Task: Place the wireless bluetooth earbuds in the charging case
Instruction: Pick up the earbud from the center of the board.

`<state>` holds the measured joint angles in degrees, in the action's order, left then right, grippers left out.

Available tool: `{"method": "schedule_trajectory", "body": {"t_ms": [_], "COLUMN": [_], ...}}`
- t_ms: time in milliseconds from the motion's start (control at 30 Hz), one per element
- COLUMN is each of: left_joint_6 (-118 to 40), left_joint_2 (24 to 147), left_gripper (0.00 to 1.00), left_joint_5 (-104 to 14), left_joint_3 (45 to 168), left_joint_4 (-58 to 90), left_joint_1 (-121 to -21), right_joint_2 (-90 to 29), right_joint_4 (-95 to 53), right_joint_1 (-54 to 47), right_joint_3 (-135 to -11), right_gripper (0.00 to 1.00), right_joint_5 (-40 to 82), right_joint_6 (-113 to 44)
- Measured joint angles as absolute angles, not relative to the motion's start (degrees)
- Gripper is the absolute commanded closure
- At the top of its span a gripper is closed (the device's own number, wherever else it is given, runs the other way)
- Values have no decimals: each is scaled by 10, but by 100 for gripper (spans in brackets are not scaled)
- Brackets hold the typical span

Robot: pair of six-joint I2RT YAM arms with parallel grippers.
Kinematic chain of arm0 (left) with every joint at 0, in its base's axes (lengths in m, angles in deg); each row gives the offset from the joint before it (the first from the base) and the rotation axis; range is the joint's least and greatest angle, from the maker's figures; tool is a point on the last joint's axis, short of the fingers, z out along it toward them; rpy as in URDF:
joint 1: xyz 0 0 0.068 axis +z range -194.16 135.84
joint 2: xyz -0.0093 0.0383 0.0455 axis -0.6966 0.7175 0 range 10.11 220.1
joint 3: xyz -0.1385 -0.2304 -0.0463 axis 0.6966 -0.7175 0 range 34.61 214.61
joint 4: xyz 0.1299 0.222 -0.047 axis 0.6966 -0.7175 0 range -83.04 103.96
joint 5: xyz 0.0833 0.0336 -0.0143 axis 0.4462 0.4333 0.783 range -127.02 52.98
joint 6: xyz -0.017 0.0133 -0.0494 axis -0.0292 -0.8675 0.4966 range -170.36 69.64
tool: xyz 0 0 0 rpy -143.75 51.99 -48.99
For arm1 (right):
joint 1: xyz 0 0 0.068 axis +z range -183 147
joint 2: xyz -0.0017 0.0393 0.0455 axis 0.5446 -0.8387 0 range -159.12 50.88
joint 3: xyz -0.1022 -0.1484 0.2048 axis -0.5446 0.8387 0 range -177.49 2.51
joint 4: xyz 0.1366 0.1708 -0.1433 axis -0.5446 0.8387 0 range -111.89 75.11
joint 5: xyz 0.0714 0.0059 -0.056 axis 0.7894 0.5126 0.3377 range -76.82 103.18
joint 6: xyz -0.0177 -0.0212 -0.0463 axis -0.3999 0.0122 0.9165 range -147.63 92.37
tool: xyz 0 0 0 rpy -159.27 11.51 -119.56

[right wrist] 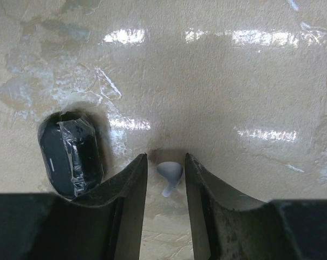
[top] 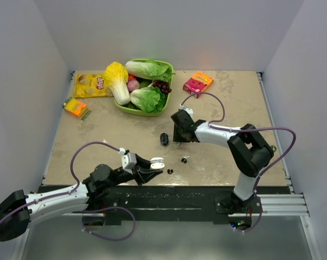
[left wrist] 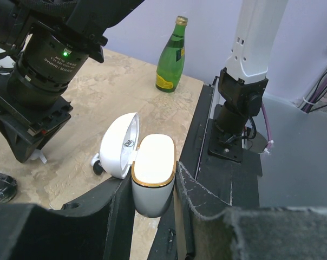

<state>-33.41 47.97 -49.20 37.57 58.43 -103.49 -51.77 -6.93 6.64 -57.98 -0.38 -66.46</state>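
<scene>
The white charging case (left wrist: 152, 162) stands upright between my left gripper's (left wrist: 152, 190) fingers, which are shut on its body. Its gold-rimmed mouth faces up and its lid (left wrist: 119, 145) hangs open to the left. In the top view the case (top: 157, 161) is held well above the table's front edge. Two tiny dark earbuds (top: 184, 160) (top: 170, 171) lie on the table to its right; one earbud (left wrist: 96, 163) peeks out beside the lid. My right gripper (right wrist: 166, 179) points down at the table, open, its fingers narrowly either side of a small pale bud-shaped piece (right wrist: 170, 172) with a stem.
A black oval object (right wrist: 71, 151) wrapped in film lies just left of the right fingers, also (top: 164, 138). At the back are a green bowl (top: 166, 105) of vegetables, a yellow chip bag (top: 92, 85), an orange packet (top: 76, 107) and a red box (top: 198, 83). A green bottle (left wrist: 171, 54) stands by the right arm's base.
</scene>
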Motion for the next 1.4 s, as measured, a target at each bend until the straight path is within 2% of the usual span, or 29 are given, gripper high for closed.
{"method": "schedule_trajectory", "body": {"t_ms": [1400], "left_joint_6": [-334], "left_joint_2": [483], "left_gripper": [100], "left_joint_5": [-504], "left_joint_3": [376], "left_joint_4": [585], "left_joint_1": [-1035], "right_joint_2": [-519], "right_joint_4": [-66], "right_joint_1": [86], "right_joint_3": [-575], "right_gripper": [60], "right_joint_5": [-65], "right_joint_6": [-660]}}
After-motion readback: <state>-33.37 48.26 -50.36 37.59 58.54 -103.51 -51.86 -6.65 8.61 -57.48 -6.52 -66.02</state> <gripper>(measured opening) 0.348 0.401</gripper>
